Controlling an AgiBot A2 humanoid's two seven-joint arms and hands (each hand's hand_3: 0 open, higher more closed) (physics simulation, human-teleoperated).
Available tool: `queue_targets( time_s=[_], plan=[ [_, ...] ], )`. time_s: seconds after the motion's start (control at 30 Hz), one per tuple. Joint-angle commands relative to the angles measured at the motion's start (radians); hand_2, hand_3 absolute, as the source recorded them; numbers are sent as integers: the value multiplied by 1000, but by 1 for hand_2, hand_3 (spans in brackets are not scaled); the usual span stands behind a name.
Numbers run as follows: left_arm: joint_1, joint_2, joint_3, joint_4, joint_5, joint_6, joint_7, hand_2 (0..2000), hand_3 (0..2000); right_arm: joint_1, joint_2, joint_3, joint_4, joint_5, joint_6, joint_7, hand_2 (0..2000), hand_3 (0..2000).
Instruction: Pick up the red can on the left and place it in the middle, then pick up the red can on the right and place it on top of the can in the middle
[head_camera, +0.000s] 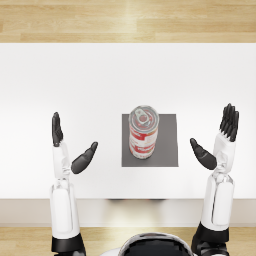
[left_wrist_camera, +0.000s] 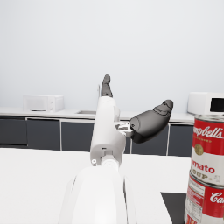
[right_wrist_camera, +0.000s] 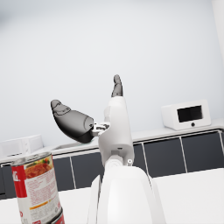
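Two red-and-white soup cans stand stacked on the dark grey mat (head_camera: 167, 150) in the middle of the white table. The upper can (head_camera: 143, 125) shows its silver pull-tab lid; the lower can (head_camera: 140, 150) is mostly hidden beneath it. In the left wrist view the upper can (left_wrist_camera: 209, 151) sits on the lower can (left_wrist_camera: 204, 203). The right wrist view shows the upper can (right_wrist_camera: 37, 188). My left hand (head_camera: 70, 145) is open to the left of the stack, holding nothing. My right hand (head_camera: 217, 140) is open to the right of the mat, also holding nothing.
The white table (head_camera: 75, 75) stretches far back to a wooden floor strip (head_camera: 125, 20). The wrist views show dark kitchen cabinets (left_wrist_camera: 43, 133) and a white microwave (right_wrist_camera: 186, 114) on a counter behind.
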Motion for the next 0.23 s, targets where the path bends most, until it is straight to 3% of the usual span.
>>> queue_targets(
  time_s=[0.03, 0.23],
  plan=[
    [0, 0, 0, 0, 0, 0, 0, 0, 0, 0, 0, 0, 0, 0, 0, 0, 0, 0],
    [0, 0, -1, 0, 0, 0, 0, 0, 0, 0, 0, -1, -1, 0, 0, 1, 0, 0]
  ],
)
